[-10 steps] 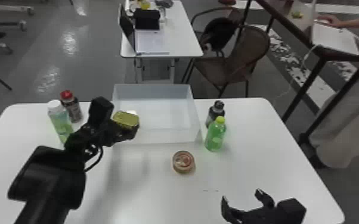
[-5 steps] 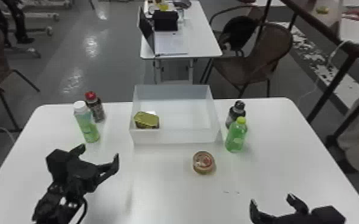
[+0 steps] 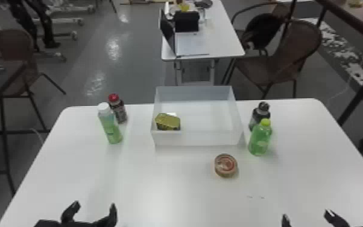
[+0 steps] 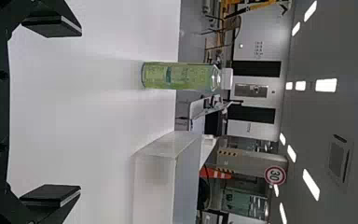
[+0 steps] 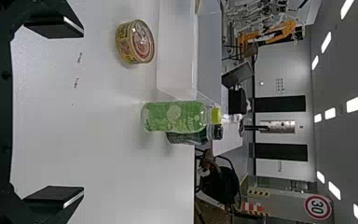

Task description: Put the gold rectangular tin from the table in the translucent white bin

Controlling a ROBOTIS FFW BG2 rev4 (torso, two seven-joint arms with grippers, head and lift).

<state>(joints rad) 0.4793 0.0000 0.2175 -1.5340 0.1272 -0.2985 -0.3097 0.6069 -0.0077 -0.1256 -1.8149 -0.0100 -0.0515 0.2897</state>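
Note:
At the bottom left of the head view my left gripper is open and empty, well short of the translucent white bin. The gold rectangular tin lies inside that bin, at its left front corner. My right gripper stands open at the lower right edge, holding nothing. In the left wrist view, my left gripper has its fingers wide apart, with the bin's wall farther off. The right wrist view has my right gripper, also spread wide.
A round can sits in front of the bin. Left of the bin stand a white-capped green bottle and a red-capped bottle. On its right are a green bottle and a dark bottle. All share the white table.
My left gripper was at the bin's left side by the tin one second ago; it has let go and drawn back toward the near edge. The head view has shifted as well.

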